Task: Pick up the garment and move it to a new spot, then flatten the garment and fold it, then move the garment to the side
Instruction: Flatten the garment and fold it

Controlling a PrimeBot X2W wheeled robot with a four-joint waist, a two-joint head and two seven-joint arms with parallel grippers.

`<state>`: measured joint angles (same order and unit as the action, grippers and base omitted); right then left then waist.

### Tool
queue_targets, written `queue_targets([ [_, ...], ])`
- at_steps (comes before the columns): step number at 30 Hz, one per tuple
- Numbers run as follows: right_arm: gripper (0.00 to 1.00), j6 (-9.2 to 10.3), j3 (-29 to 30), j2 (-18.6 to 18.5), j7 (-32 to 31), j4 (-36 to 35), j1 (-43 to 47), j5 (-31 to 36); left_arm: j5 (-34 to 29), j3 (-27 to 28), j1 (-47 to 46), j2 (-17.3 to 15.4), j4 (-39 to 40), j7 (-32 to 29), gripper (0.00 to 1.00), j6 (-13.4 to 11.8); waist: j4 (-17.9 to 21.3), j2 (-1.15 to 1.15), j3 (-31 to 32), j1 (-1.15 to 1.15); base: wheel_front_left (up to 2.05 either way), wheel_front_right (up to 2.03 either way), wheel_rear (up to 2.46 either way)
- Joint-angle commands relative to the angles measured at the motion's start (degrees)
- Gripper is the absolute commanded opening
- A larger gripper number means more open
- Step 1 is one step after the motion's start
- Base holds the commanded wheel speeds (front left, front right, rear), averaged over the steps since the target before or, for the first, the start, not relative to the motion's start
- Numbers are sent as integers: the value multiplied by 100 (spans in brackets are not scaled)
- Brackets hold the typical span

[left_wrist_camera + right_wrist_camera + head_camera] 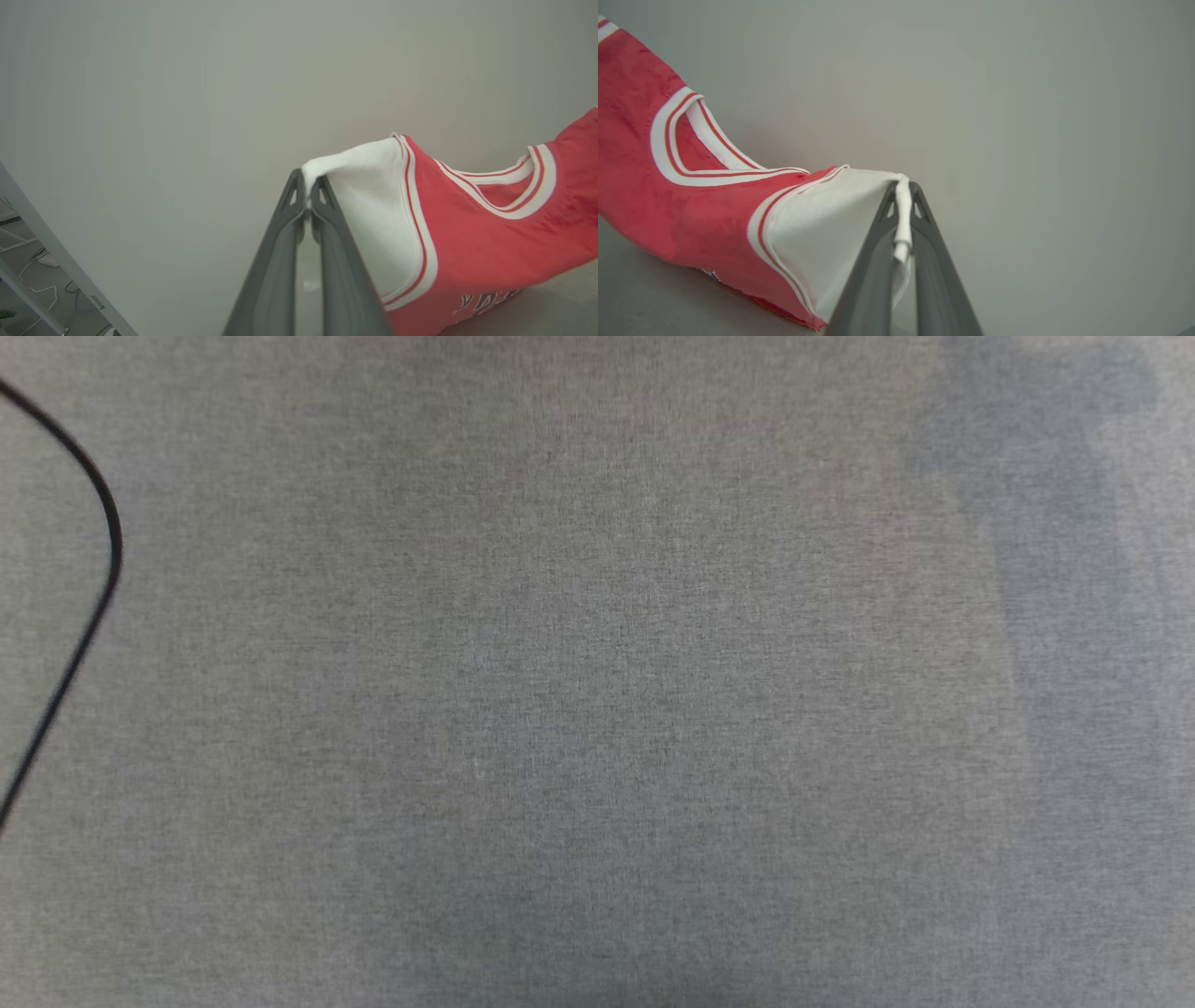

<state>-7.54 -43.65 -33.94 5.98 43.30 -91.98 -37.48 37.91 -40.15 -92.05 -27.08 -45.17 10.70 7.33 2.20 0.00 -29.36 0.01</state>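
My left gripper (307, 184) is pinched tight on the garment (467, 233), jaws nearly together with white sleeve (373, 205) fabric bunched at the tips and a bit of it hanging down between the fingers. From there the red jersey runs off to that view's right, and the red-white striped neckline trim (523, 205) sags open in the middle. Black white-outlined lettering (481, 301) shows low down, partly cut off and not readable. The garment's lower part comes down to the grey surface (551, 303) at that view's lower right.

My right gripper (903, 186) is also clamped on the garment (654, 200), with a roll of the other white sleeve (826, 219) squeezed between the fingertips. The shirt stretches away to that view's left, with the neckline trim (663, 154) curved open. Its lower edge meets the grey surface (644, 298) at the lower left.

So I hold the shirt by both sleeves, spread between my two grippers, top edge raised and body drooping. A plain pale wall (187, 93) is behind it.

In the head view there is grey woven tabletop cloth (597, 709), a black cable (103, 523) curving along the left edge, and a soft shadow (1046, 523) at the upper right.
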Motion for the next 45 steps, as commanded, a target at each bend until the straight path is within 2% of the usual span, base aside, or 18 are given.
queue_targets([
  [1,0,5,-178,-17,131,-59,355,-147,115,-17,399,-101,64,107,0,14,3,0,341,-1,0,0,0],
  [8,0,5,-873,-231,528,-466,1951,-792,470,-162,2468,-422,523,305,0,-41,27,0,1064,-1,0,0,0],
  [11,0,5,-1165,-363,558,-714,2619,-966,637,-151,3407,-562,830,346,0,-234,48,0,1345,-1,0,0,0],
  [18,0,5,-1576,-537,615,-1153,4191,-1229,1079,-202,5680,-806,1848,352,0,-908,117,0,1894,-1,0,0,0],
  [22,0,5,-1528,-649,694,-1185,4934,-1325,1385,-159,6681,-914,2343,343,0,-1260,125,0,2126,-1,0,0,0],
  [27,0,5,-1313,-773,763,-1091,5880,-1441,1664,-117,7567,-1063,2646,362,0,-1472,104,0,2352,-1,0,0,0],
  [34,0,5,-830,-878,827,-1106,6977,-1542,1851,-54,8365,-1154,2885,392,0,-1682,74,0,2553,-1,0,0,0],
  [37,0,5,-480,-977,845,-1315,7692,-1480,1936,46,8849,-1118,3057,411,0,-1885,75,0,2581,-1,0,0,0],
  [41,0,5,-277,-1079,700,-1534,8101,-1346,1894,89,9147,-1074,3205,420,0,-2032,83,0,2553,-1,0,0,0],
  [45,0,5,-89,-1051,303,-1678,8429,-1415,1752,91,9238,-1023,3312,425,0,-2108,41,0,2508,-1,0,0,0],
])
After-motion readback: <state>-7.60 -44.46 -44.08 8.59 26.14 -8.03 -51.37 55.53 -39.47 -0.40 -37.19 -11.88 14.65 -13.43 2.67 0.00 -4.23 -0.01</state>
